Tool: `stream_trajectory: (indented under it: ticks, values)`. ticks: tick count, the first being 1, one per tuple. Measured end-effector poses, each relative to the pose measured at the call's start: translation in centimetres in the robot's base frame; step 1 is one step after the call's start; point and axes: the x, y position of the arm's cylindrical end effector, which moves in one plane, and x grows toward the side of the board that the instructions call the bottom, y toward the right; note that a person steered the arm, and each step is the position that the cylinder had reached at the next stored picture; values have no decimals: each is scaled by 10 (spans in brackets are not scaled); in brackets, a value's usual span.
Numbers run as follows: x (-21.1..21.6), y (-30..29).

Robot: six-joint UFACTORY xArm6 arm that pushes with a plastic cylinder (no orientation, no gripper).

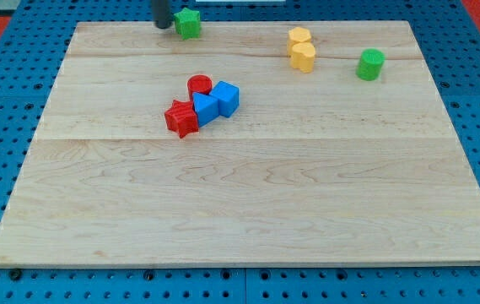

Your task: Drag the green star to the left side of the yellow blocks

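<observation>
The green star (188, 23) sits at the wooden board's (248, 203) top edge, well to the view's left of the 2 yellow blocks (301, 49). The tip (163, 25) stands just left of the star, apparently touching it; the rod has no claw and holds nothing.

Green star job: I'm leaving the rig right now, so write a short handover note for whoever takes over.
My tip sits at the board's top edge, right against the view's left side of the green star.
The two yellow blocks stand touching, further toward the view's right, well apart from the star.
Done: the tip is placed for a push toward the view's right.
Left: slide the star along the top until it sits just on the view's left of the yellow blocks. The path between them looks free; the red and blue cluster lies lower down.
</observation>
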Motion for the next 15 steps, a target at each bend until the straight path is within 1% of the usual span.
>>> stream_trajectory:
  ticks: [1, 2, 3, 4, 5, 6, 7, 8, 9, 10, 11, 12, 13, 14, 15]
  values:
    - [14, 54]
    - [62, 105]
    - [61, 137]
    - [35, 149]
    - [9, 151]
    - [0, 148]
    - [0, 97]
    - [42, 30]
    - [94, -28]
    - [97, -89]
    - [41, -125]
    - [-1, -91]
    - [-1, -44]
    - [-1, 28]
    - [4, 45]
